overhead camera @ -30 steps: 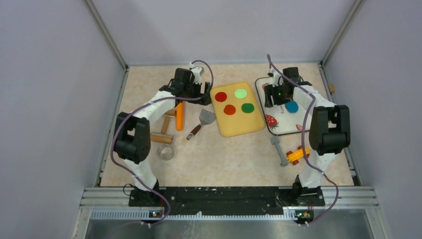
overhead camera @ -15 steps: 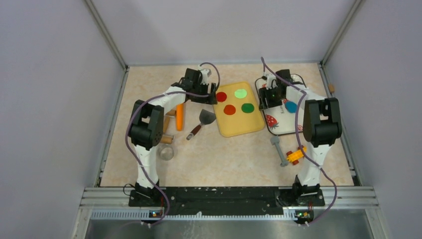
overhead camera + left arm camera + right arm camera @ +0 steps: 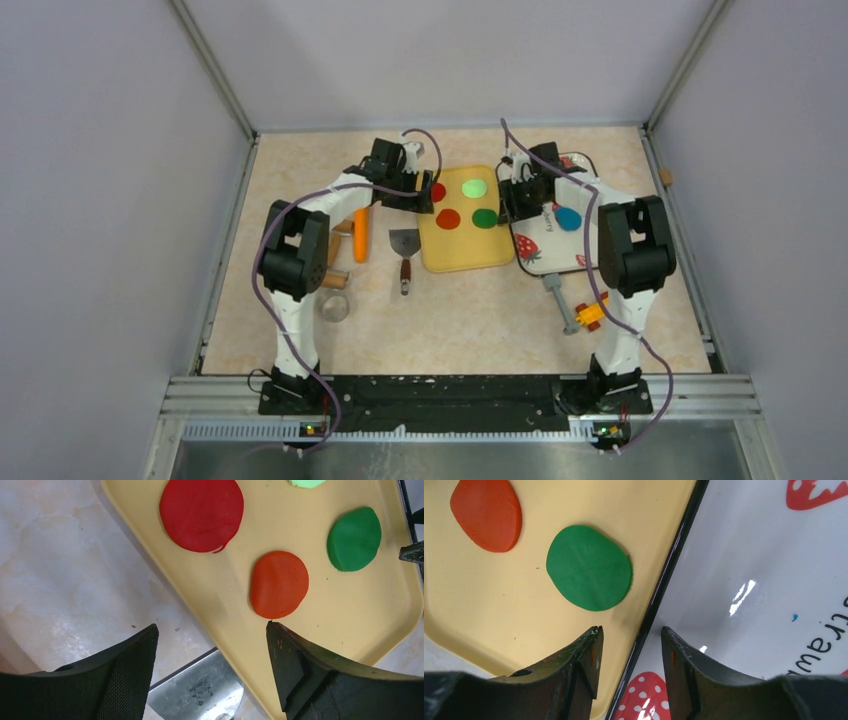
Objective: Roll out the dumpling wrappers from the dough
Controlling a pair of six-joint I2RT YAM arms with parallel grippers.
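Note:
A round blue clay wrapper lies flat on the white strawberry board. No ragged blue dough shows in any view. My right gripper is open and empty. In the right wrist view its fingertips straddle the board's black rim, beside the dark green disc. My left gripper is open and empty. In the left wrist view it straddles the left edge of the yellow tray, near the orange-red disc.
The yellow tray holds red, light green, orange-red and dark green discs. A metal scraper lies left of it. An orange stick, a wooden roller and a clear ring lie at left. A grey tool and an orange toy lie at right.
My right gripper moved left from above the board to the tray's right edge. The board with the blue disc and the tray shifted left. The scraper turned and slid nearer.

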